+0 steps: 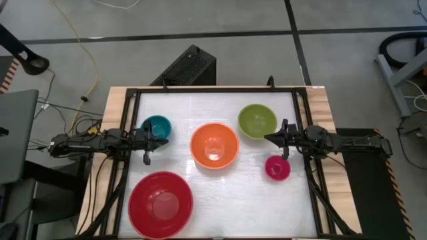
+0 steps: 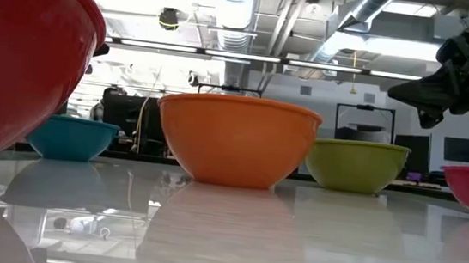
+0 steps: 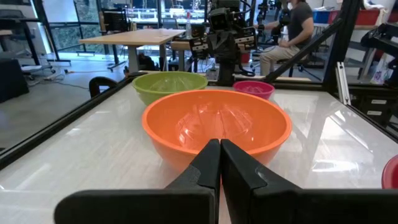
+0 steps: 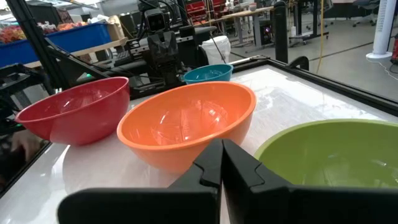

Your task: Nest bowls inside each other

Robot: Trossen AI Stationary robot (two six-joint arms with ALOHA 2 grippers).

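Five bowls stand apart, each upright on its base on the white table (image 1: 200,200): big red (image 1: 160,204) at the near left, orange (image 1: 214,145) in the middle, lime green (image 1: 257,121) at the far right, small teal (image 1: 157,127) at the far left, small magenta-pink (image 1: 277,167) at the right. My left gripper (image 1: 165,140) hovers shut at the table's left side, beside the teal bowl, pointing level at the orange bowl (image 3: 217,127). My right gripper (image 1: 268,138) hovers shut at the right side, between the green and pink bowls, facing the orange bowl (image 4: 186,127).
A black frame rail (image 1: 213,89) runs round the table, with wooden edges (image 1: 110,133) outside it. In the left wrist view a person sits at a desk in the room beyond the table. Bare white surface lies at the near right of the table.
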